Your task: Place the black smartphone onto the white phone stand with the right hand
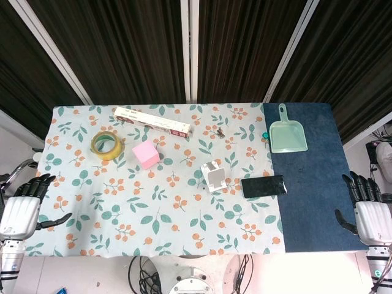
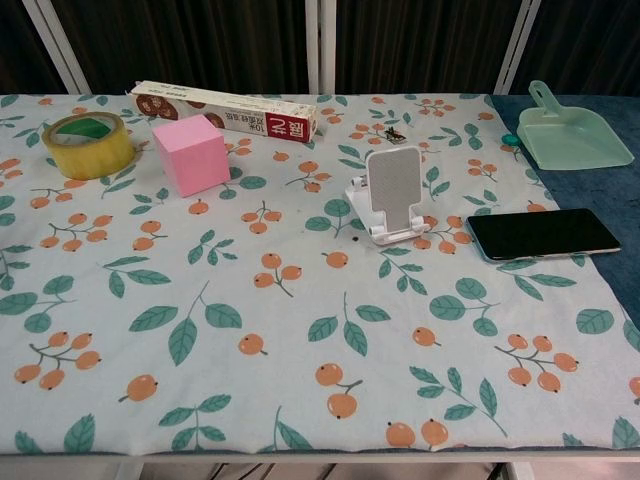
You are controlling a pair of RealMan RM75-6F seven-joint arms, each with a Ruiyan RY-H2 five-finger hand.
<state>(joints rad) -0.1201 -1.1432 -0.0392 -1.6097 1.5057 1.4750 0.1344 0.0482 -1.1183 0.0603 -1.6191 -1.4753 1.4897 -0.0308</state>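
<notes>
Black smartphone [image 1: 263,186] lies flat just beside white phone stand [image 1: 213,176].

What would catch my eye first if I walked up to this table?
Probably the bright pink cube and the yellow tape roll at the far left of the leaf-and-berry tablecloth. Near the middle stands a white phone stand, with a black smartphone lying flat just to its right, at the edge of the blue mat. In the head view, the left hand and right hand wait at the table's near corners, fingers apart, holding nothing.
</notes>
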